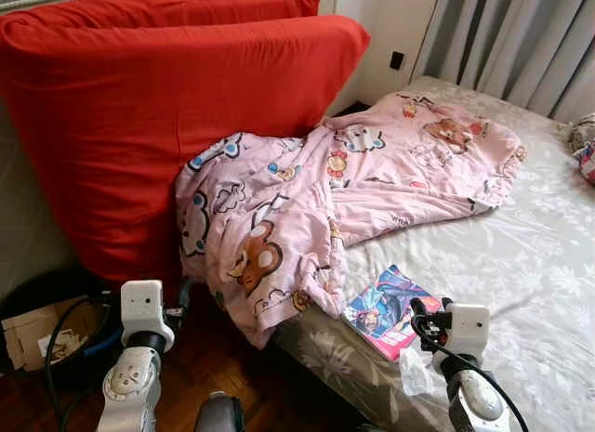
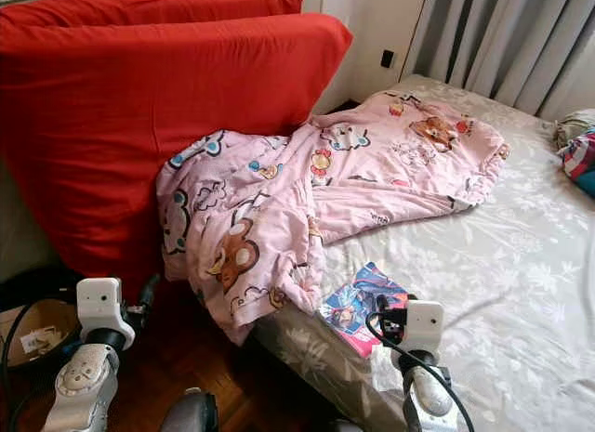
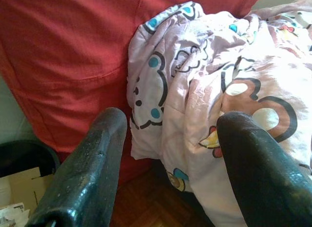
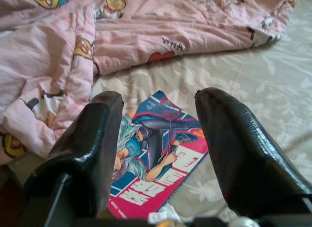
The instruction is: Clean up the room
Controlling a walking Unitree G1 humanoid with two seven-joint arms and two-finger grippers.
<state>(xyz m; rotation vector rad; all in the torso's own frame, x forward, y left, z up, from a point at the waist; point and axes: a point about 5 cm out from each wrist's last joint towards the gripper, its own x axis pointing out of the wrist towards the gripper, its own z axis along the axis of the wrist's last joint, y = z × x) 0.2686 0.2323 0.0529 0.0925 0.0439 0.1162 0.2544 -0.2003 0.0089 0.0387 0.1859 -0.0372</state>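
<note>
At the far left, a dark bin [image 1: 37, 311] holding cardboard is seen on the wooden floor [image 1: 232, 367], beside two large red cushions [image 1: 167, 107] stacked upright. The left gripper [image 3: 170, 163] is held low in front of the cushions, its black fingers spread apart and empty, aimed at the hanging corner of a pink cartoon-print quilt [image 1: 307, 200]. The quilt is draped from the bed [image 1: 521, 265] over its edge toward the floor; it is judged soft, light and floppy, best gathered at a thick fold. Further right, a glossy comic book [image 4: 156, 158] lies flat near the bed's edge, just beside the quilt. The right gripper [image 4: 158, 144] is held just before it, fingers apart. The book is judged thin, light and slippery, best pinched at its overhanging edge.
</note>
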